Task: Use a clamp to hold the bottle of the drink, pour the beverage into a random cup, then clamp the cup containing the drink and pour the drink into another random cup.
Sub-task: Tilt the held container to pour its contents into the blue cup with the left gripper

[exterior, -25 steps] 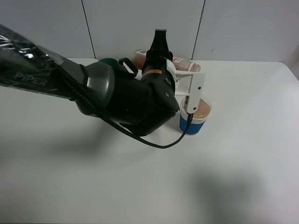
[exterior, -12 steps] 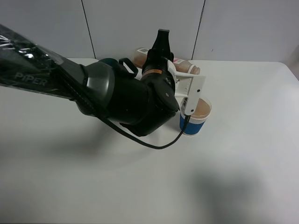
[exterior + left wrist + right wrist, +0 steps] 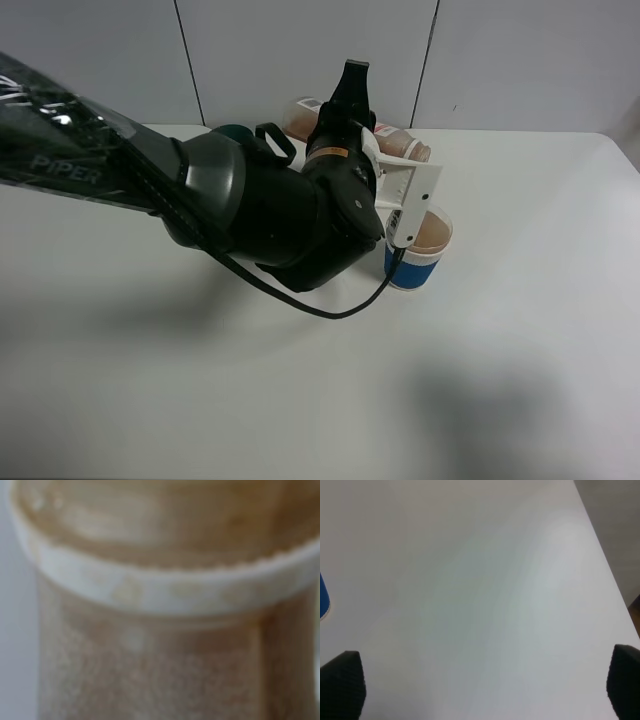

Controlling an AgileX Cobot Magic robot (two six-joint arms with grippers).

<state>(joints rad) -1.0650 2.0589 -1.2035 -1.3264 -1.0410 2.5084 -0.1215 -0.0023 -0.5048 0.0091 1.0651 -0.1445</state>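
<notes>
My left gripper (image 3: 350, 100), the clamp, is shut on the bottle (image 3: 398, 144), which is held tipped in the air over the cup with its neck to the right. The bottle holds brown beverage and carries a pink-red label. In the left wrist view its neck (image 3: 160, 587) fills the blurred picture. Just below the bottle stands the blue-banded cup (image 3: 418, 250) with brown drink in it. My right gripper (image 3: 482, 685) hangs open over bare table, with the blue cup's edge (image 3: 322, 600) beside it. The other random cup is out of view.
A teal tumbler (image 3: 235, 132) peeks out behind the bulky black left arm (image 3: 270, 215). The white table (image 3: 520, 330) stretches wide to the front and right, and a pale wall rises behind it.
The left gripper and the bottle have tilted slightly further above the cup. The right arm has not moved.
</notes>
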